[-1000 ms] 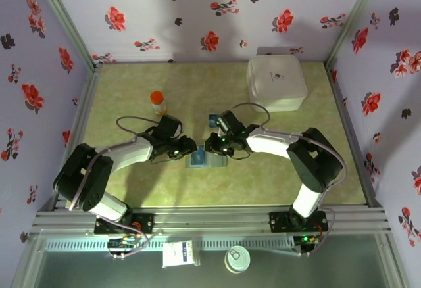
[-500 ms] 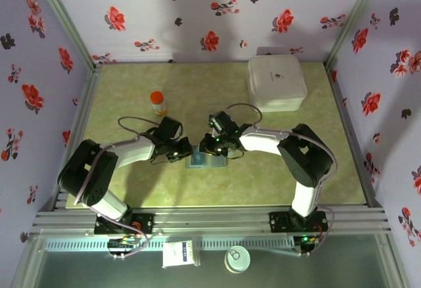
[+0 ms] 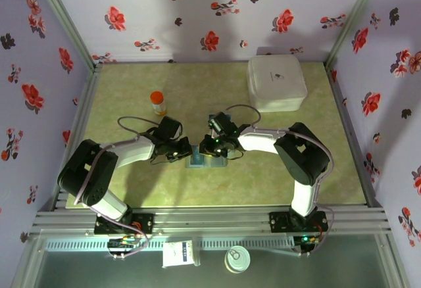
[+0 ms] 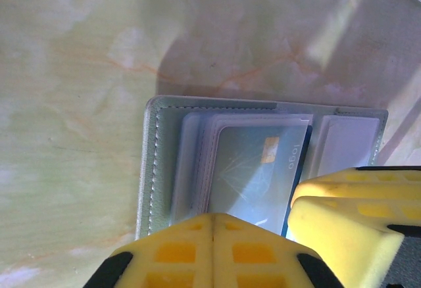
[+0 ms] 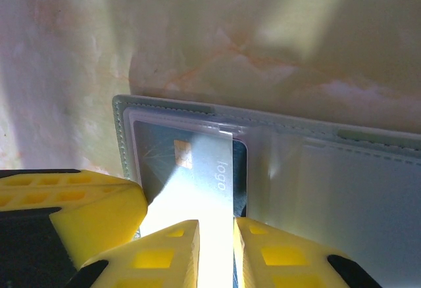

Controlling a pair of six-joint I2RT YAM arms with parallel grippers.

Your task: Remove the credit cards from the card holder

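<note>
Currently my right claw is closed to a narrow gap on a teal credit card, which sticks partway out of a pocket in the card holder, just ahead of the fingertips. My left claw has its pads pressed together with nothing between them, sitting over the holder's left part. The holder lies open on the desk, with both claws close together above it.
</note>
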